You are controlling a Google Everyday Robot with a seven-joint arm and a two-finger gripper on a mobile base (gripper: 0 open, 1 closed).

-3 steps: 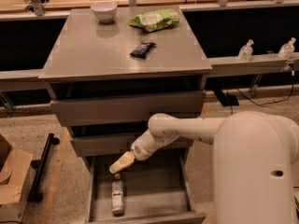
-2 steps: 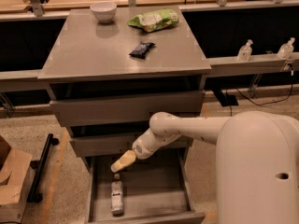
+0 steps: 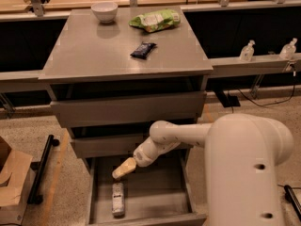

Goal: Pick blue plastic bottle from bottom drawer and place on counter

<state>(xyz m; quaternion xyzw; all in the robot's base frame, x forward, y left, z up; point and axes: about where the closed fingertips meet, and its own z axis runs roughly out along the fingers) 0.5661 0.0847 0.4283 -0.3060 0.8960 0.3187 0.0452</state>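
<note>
The blue plastic bottle (image 3: 117,199) lies flat on the floor of the open bottom drawer (image 3: 155,199), near its left side, lengthwise front to back. My gripper (image 3: 121,170) hangs over the drawer just above and behind the bottle, its pale fingers pointing down-left, apart from the bottle. The white arm (image 3: 188,135) reaches in from the right. The counter (image 3: 94,51) is the grey top of the cabinet above.
On the counter stand a white bowl (image 3: 104,11), a green snack bag (image 3: 155,20) and a small dark packet (image 3: 142,50). Two closed drawer fronts (image 3: 127,109) sit above the open drawer. Pump bottles (image 3: 247,51) stand on a ledge at right. A cardboard box (image 3: 11,182) is on the floor at left.
The gripper has dipped slightly lower toward the bottle. The bottle has not moved.
</note>
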